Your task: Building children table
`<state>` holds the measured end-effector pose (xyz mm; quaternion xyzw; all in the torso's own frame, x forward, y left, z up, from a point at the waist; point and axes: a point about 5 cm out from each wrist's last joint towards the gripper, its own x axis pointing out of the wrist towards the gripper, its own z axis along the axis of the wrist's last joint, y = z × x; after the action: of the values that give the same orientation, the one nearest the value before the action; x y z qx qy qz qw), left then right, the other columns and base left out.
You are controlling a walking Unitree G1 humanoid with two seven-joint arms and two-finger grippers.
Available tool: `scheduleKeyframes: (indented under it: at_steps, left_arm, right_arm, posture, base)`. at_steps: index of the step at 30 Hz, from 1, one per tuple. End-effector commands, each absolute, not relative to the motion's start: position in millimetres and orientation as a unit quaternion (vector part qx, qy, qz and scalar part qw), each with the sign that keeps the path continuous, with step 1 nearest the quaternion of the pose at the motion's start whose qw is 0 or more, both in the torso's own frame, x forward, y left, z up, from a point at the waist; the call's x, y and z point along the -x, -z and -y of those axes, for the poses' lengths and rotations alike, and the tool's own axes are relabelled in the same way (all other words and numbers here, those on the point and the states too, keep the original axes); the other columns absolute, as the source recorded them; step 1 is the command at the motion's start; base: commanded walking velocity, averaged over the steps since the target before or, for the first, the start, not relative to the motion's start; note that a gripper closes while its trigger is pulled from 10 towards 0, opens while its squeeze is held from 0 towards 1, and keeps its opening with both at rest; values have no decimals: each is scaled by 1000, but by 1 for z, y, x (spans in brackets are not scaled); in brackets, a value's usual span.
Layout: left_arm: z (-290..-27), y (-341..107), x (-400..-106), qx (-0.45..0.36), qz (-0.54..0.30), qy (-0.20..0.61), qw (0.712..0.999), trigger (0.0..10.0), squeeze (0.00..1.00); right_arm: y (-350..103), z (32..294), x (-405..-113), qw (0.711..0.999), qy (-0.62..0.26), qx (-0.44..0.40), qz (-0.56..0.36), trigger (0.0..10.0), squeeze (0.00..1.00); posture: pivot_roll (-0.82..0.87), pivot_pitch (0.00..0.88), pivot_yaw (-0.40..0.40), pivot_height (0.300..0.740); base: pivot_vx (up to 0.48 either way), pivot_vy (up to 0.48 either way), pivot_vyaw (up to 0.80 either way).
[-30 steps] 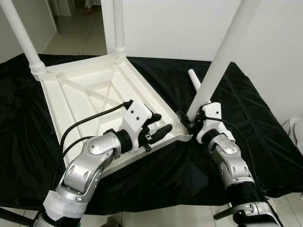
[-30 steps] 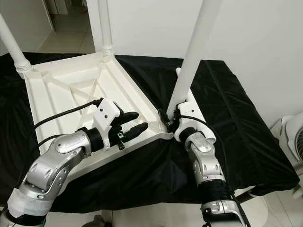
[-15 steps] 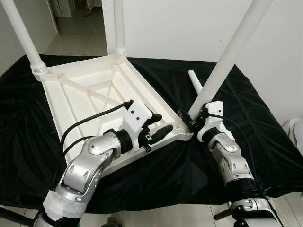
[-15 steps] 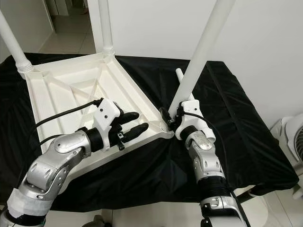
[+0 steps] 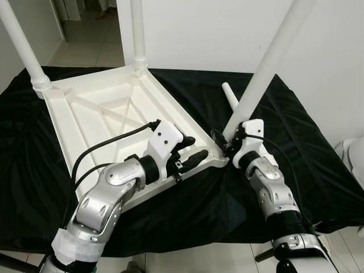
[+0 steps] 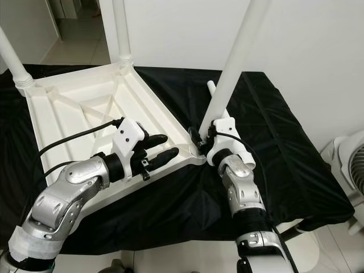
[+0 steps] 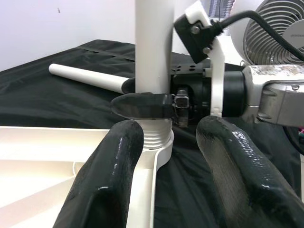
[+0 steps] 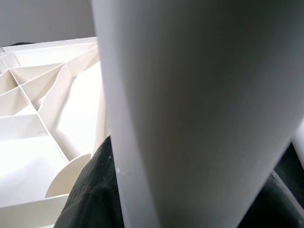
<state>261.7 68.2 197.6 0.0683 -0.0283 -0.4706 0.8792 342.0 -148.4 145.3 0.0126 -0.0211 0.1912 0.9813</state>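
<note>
Left eye view: upturned white tabletop (image 5: 108, 114) lies on the black-draped bench (image 5: 318, 165), two legs (image 5: 25, 51) fitted far. Right pincer (image 5: 223, 142) pinches a third leg (image 5: 267, 62) at the near-right corner; left pincer (image 5: 190, 153) spread above the rim. A fourth leg (image 5: 230, 95) lies loose.

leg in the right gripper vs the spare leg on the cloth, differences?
The gripped leg stands nearly upright, leaning a little, its threaded foot at the corner socket of the upturned tabletop; the spare leg lies flat on the black cloth.
The right gripper is shut on the gripped leg's base; nothing holds the spare leg.
Both are plain white round tubes.
</note>
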Motion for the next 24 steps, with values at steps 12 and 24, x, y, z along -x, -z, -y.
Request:
scheduleKeyframes:
  at_steps: [12, 24]
  left_arm:
    - [-68, -200, -261, -65, 31, 465, 882, 10000, 0]
    - [-67, -200, -261, -65, 31, 467, 881, 10000, 0]
  right_arm:
    - [-130, 148, -338, 982, -187, 39, -2, 10000, 0]
    - [-126, 153, -337, 985, -170, 33, -10, 10000, 0]
  posture:
    - [96, 65, -30, 740]
    - [90, 68, -27, 740]
  base:
    - [0, 0, 0]
    - [0, 0, 0]
